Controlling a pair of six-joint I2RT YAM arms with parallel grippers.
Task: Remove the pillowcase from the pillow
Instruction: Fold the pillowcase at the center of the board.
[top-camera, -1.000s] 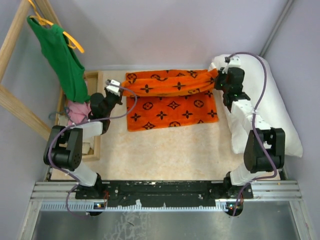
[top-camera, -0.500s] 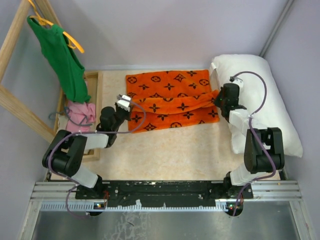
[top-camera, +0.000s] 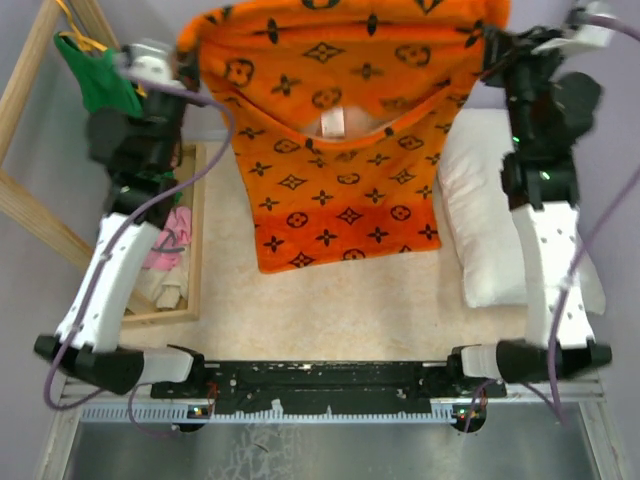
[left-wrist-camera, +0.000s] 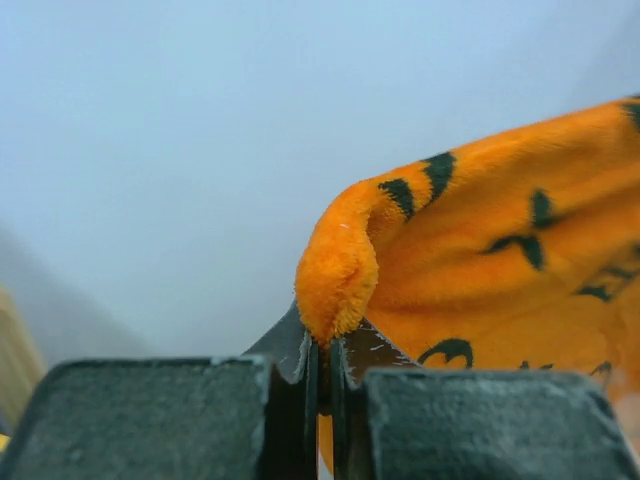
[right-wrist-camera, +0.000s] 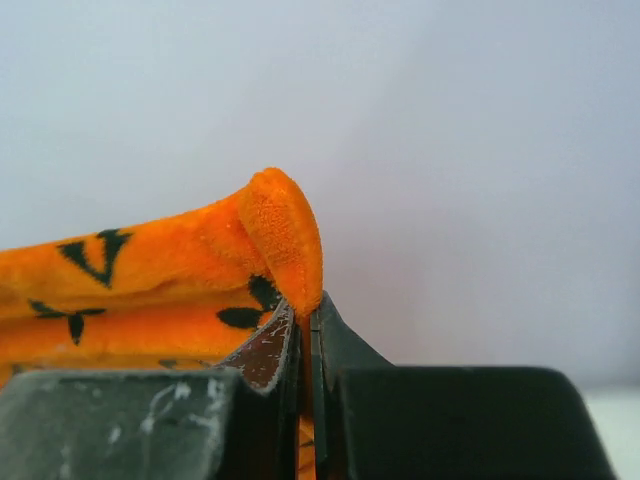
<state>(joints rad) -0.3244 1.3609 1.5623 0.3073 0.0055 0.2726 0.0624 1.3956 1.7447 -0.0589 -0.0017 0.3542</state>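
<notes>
Now the left gripper (left-wrist-camera: 322, 352) and right gripper (right-wrist-camera: 303, 335) each pinch shut on a top corner of the bright orange fuzzy monogrammed pillowcase (top-camera: 340, 190). It has gone from lying on the beige table (top-camera: 330, 300) to hanging high and spread. The plump white pillow (top-camera: 480, 230) lies bare at right, so removal looks complete.

The pale, speckled tabletop (top-camera: 330, 300) carries a white pillow (top-camera: 480, 220) lying along its right side. At the left edge sits a wooden frame (top-camera: 195, 230), with a pink cloth (top-camera: 172, 235) bunched inside it.
</notes>
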